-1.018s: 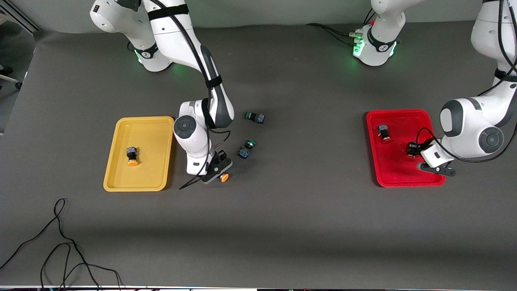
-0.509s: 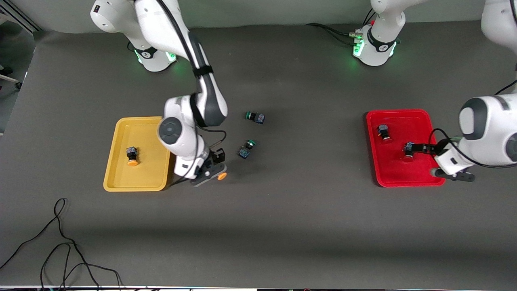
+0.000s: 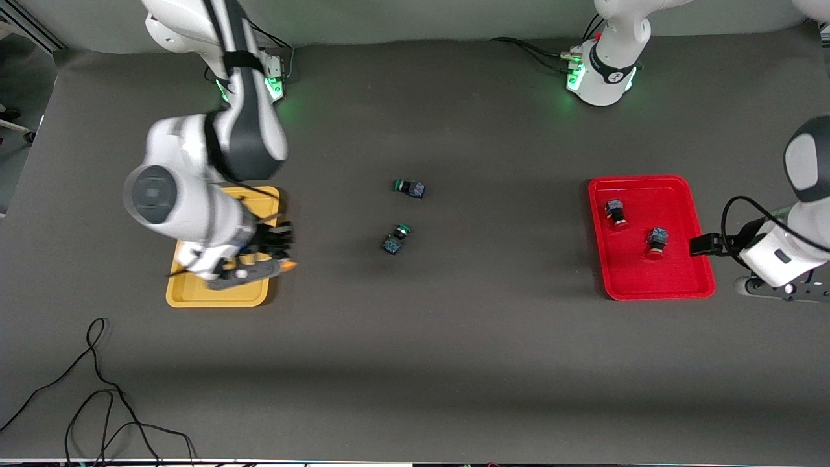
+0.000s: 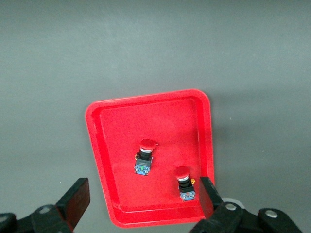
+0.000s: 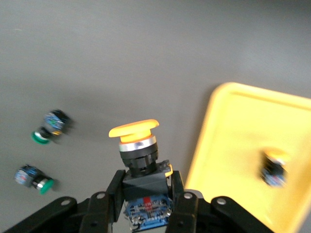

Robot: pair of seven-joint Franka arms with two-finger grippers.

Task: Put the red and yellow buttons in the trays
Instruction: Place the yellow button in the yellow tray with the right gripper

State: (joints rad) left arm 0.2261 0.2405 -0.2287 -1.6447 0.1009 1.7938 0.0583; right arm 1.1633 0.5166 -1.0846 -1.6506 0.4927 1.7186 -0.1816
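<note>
My right gripper [image 3: 275,261] is shut on a yellow-capped button [image 5: 138,145] and holds it in the air over the yellow tray's [image 3: 194,295] rim on the side toward the table's middle. A second yellow button [image 5: 273,170] lies in that tray [image 5: 233,145]; the arm hides it in the front view. Two red-capped buttons [image 3: 616,213] [image 3: 657,242] lie in the red tray [image 3: 648,290]. My left gripper [image 3: 781,290] is open and empty, up over the table just off the red tray's end. Its wrist view shows both red buttons [image 4: 144,158] [image 4: 184,183] in the tray [image 4: 102,145].
Two green-capped buttons [image 3: 410,188] [image 3: 395,239] lie on the dark mat between the trays, one nearer the front camera. They also show in the right wrist view [image 5: 51,127] [image 5: 34,178]. A black cable [image 3: 97,389] loops near the table's front corner at the right arm's end.
My right gripper lifted the yellow button off the mat and carried it toward the yellow tray. My left gripper let go of a red button in the red tray and drew back off it.
</note>
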